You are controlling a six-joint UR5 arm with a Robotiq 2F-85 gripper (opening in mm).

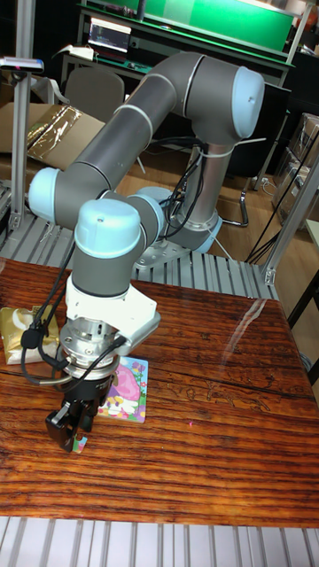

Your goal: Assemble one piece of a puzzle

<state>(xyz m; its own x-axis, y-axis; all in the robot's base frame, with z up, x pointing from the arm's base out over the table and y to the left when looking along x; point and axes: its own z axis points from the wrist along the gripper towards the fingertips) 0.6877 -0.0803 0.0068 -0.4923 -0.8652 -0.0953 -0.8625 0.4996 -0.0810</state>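
A colourful puzzle board with pink and blue cartoon art lies flat on the wooden table, left of centre. My gripper points straight down just off the board's front-left corner, low over the table. A small multicoloured puzzle piece shows between the black fingertips, and the fingers appear open around it. The gripper body hides the board's left edge.
A gold-coloured packet lies at the table's left edge behind the gripper. The arm's base stands on the metal frame behind the table. A metal post rises at the far left. Chairs and cardboard boxes stand in the background.
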